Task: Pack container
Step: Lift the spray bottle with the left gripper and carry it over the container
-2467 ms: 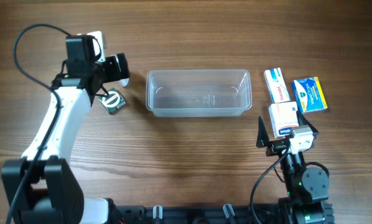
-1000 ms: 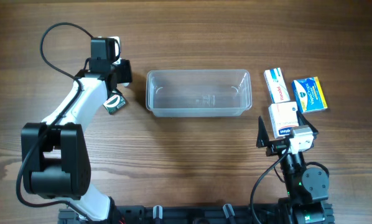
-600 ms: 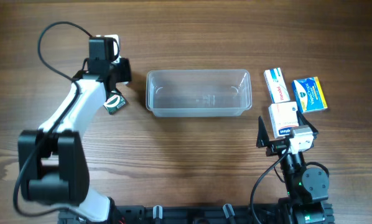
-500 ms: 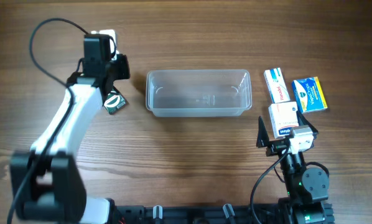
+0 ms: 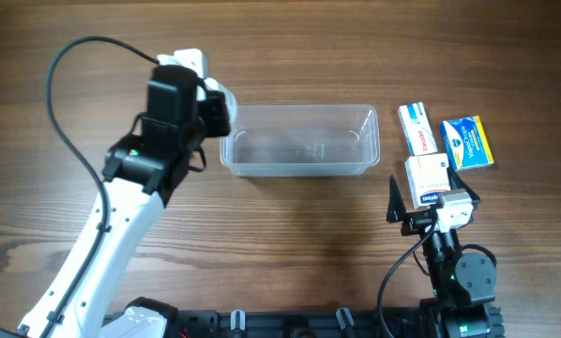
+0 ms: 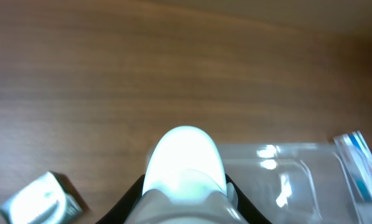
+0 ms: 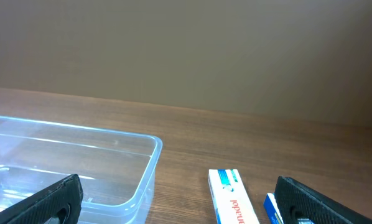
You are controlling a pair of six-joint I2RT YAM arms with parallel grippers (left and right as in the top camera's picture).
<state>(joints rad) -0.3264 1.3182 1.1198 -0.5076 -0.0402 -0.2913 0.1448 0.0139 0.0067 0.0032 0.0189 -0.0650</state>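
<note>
— How is the overhead view lit?
— Evenly and softly; the worktop (image 5: 290, 225) is rendered sharp, with only faint shadows cast.
— And the wrist views?
— The left one is smeared by blur, and white glints are seen on the container (image 6: 285, 186). The right one is dimmer yet sharper.

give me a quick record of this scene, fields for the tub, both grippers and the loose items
container: clear tub, mid-table, nothing inside
left gripper: shut on a white rounded item, at the container's left end
right gripper: open, holding nothing, right of the container
right of container: white-and-red box, blue-and-yellow box, white box by the right gripper
left of container: small dark box, shown only in the left wrist view
</note>
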